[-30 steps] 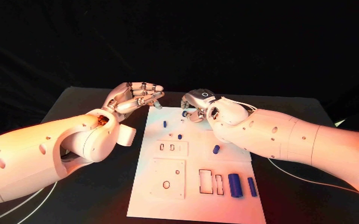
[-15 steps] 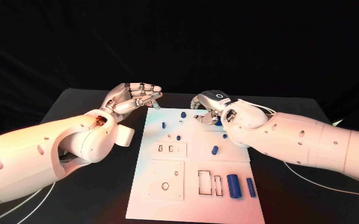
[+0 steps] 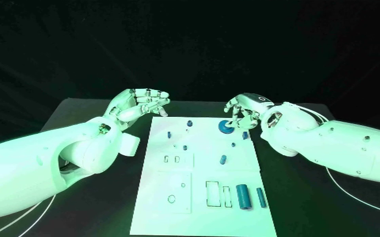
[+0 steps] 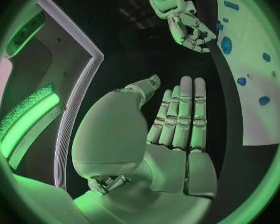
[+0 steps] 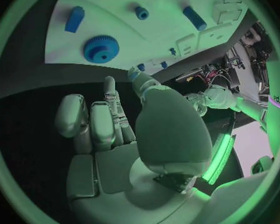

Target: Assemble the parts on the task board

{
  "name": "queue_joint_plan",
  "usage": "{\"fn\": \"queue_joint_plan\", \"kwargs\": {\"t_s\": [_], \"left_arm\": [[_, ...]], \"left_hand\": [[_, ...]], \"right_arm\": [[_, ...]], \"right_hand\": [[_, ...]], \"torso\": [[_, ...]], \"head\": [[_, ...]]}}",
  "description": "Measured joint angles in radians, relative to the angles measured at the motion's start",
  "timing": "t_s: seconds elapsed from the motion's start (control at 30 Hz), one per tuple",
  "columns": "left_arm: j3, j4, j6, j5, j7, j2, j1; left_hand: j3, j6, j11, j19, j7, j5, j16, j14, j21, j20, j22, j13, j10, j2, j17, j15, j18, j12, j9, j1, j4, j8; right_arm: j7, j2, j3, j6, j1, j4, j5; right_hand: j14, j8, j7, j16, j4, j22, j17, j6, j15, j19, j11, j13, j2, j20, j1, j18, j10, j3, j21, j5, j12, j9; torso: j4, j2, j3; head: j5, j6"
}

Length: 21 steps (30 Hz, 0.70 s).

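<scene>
A: Over the far end of the white task board [image 3: 198, 193] we have both arms in. The left robot hand [image 3: 141, 103] hangs above the black counter [image 3: 87, 122] just off the board's far left corner, fingers loosely curled, palm bare, nothing in it.

B: And the wrist camera backs that up: fingers side by side and apart from the thumb, holding nothing. The right robot hand [image 3: 245, 108]?

A: Hovering at the board's far right corner, fingertips pointing down right over the round blue gear [image 3: 225, 127]. From the right wrist view the fingers are partly curled and the palm is vacant; the gear lies flat on the board beyond them.

B: Touching it?

A: Cannot tell from the head view; the fingertips overlap its edge.

B: Other parts?

A: A fat blue cylinder [image 3: 243, 196] and a slimmer blue bar [image 3: 261, 197] lie side by side near the board's near right corner, beside two rectangular slots [image 3: 219, 193]. A small blue peg [image 3: 223, 159] sits mid-board.
</scene>
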Motion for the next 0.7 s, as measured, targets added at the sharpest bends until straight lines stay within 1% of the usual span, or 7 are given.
{"fn": "queue_joint_plan", "kwargs": {"t_s": [0.07,0.13,0.17,0.2,0.23,0.47,0.7], "left_arm": [[0.0,-0.001,0.001,0.0,0.0,0.0,0.0],[0.0,-0.002,0.002,0.0,0.0,0.0,0.0],[0.0,-0.002,0.002,0.0,0.0,0.0,0.0],[0.0,-0.002,0.002,0.0,0.0,0.0,0.0],[0.0,-0.003,0.003,0.0,0.0,0.0,0.0],[0.0,-0.007,0.004,0.0,-0.001,0.003,0.0],[0.0,-0.009,0.005,0.0,-0.002,0.004,0.0]], "left_hand": [[0.0,0.0,0.0,0.0,0.0,0.0,0.0,0.0,0.0,0.0,0.0,0.0,0.0,0.0,0.0,0.0,0.0,0.0,0.0,0.0,0.0,0.0],[0.0,0.0,0.0,0.0,0.0,0.0,0.0,0.0,0.0,0.0,0.0,0.0,0.0,0.0,0.0,0.0,0.0,0.0,0.0,0.0,0.0,0.0],[0.0,0.0,0.0,0.0,0.0,0.0,0.0,0.0,0.0,0.0,0.0,0.0,0.0,0.0,0.0,0.0,0.0,0.0,0.0,0.0,0.0,0.0],[0.0,0.0,0.0,0.0,0.0,0.0,0.0,0.0,0.0,0.0,0.0,0.0,0.0,0.0,0.0,0.0,0.0,0.0,0.0,0.0,0.0,0.0],[0.0,0.0,0.0,0.0,0.0,0.0,0.0,0.0,0.0,0.0,0.0,0.0,0.0,0.0,0.0,0.0,0.0,0.0,0.0,0.0,0.0,0.0],[0.0,0.0,0.0,-0.002,0.0,0.0,0.0,0.0,0.0,0.002,0.001,0.0,0.0,0.0,0.001,0.0,0.0,0.0,0.0,0.0,0.0,0.0],[0.0,0.0,0.0,-0.006,0.0,0.0,0.0,0.0,0.004,0.002,0.001,0.0,0.0,0.0,0.001,0.0,0.0,0.0,0.0,0.0,0.0,0.0]], "right_arm": [[-0.004,-0.002,0.0,0.011,0.0,-0.008,0.011],[-0.009,-0.001,0.0,0.025,0.0,-0.021,0.022],[-0.011,0.001,0.0,0.032,0.0,-0.029,0.026],[-0.014,0.004,0.0,0.039,0.0,-0.036,0.03],[-0.017,0.009,0.0,0.047,0.0,-0.047,0.035],[-0.029,0.041,0.0,0.087,-0.003,-0.094,0.065],[-0.031,0.067,-0.001,0.111,-0.012,-0.127,0.089]], "right_hand": [[0.0,0.014,-0.001,0.05,0.045,0.025,0.069,-0.006,0.0,0.011,0.008,0.151,0.005,0.0,0.023,0.0,-0.079,-0.044,0.012,0.0,0.174,0.007],[0.0,0.027,0.002,0.103,0.091,0.048,0.15,-0.016,0.0,0.023,0.01,0.256,0.005,0.005,0.044,0.0,-0.127,-0.069,0.023,0.0,0.303,0.012],[0.0,0.032,0.002,0.123,0.107,0.058,0.18,-0.019,0.0,0.026,0.011,0.296,0.003,0.005,0.047,-0.002,-0.136,-0.077,0.029,0.002,0.35,0.014],[0.0,0.039,0.002,0.143,0.12,0.069,0.194,-0.019,0.0,0.033,0.009,0.355,0.006,0.006,0.055,-0.013,-0.132,-0.083,0.036,0.004,0.412,0.016],[0.0,0.043,0.002,0.16,0.127,0.078,0.202,-0.02,0.0,0.039,0.008,0.409,0.004,0.006,0.056,-0.016,-0.112,-0.09,0.043,0.004,0.469,0.016],[-0.004,0.05,0.007,0.2,0.13,0.105,0.205,-0.02,0.004,0.064,0.013,0.541,0.004,0.007,0.056,-0.016,-0.051,-0.093,0.074,0.031,0.602,0.019],[-0.004,0.058,0.006,0.214,0.13,0.105,0.205,-0.019,0.004,0.076,0.011,0.59,0.008,0.008,0.06,-0.016,-0.031,-0.093,0.087,0.052,0.651,0.02]], "torso": [[-0.0004,-0.001,0.0003],[-0.0006,-0.001,0.0003],[-0.0006,-0.001,-0.0001],[-0.0005,-0.001,-0.0003],[-0.0003,0.0,-0.0005],[0.0045,0.003,-0.0003],[0.0069,0.006,0.0012]], "head": [[-0.001,0.0],[-0.001,-0.001],[-0.002,-0.001],[-0.002,-0.001],[-0.002,-0.001],[-0.004,-0.003],[-0.003,-0.003]]}}
